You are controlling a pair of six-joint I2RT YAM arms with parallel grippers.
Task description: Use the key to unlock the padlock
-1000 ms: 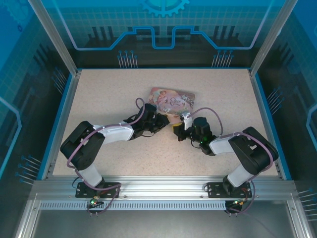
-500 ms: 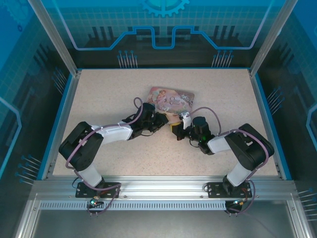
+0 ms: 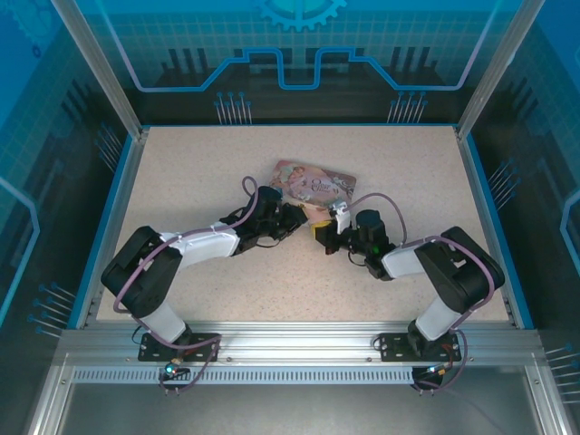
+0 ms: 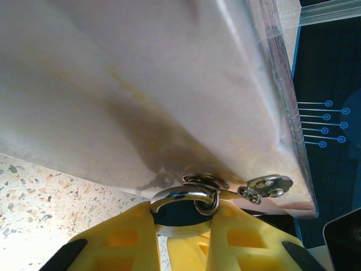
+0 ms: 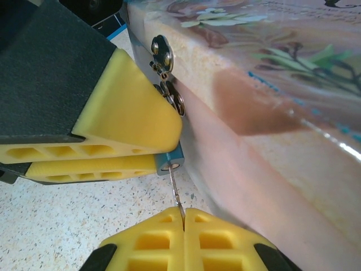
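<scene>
here, two robot arms meet at the middle of a speckled surface (image 3: 199, 172), their pincers nose to nose at the near edge of a pink decorated tin (image 3: 317, 186). the left pincer (image 4: 181, 217) is clamped on the padlock (image 5: 172, 160), its yellow fingers (image 4: 121, 240) pressed to either side of the small blue-teal body, so that just a sliver of it shows between them. the lock's thin metal shackle (image 4: 181, 195) rises above the fingertips and loops through a metal hasp on the tin's side wall, just beside a small round metal tab (image 4: 271, 184) fixed to that wall. the padlock sits right against the tin's side, near one corner of the box. the right pincer (image 5: 183, 213) is closed tight on the key (image 5: 176, 195), its two yellow pads flat together with the thin dull-metal blade pinched between them. seen from the right wrist, the key stands out from the pads and points at the exposed end of the padlock's body, its tip at the small round keyhole; whether the tip has gone in cannot be told. from overhead, the left arm reaches in from the left and the right arm from the right, both wrists low over the surface.
</scene>
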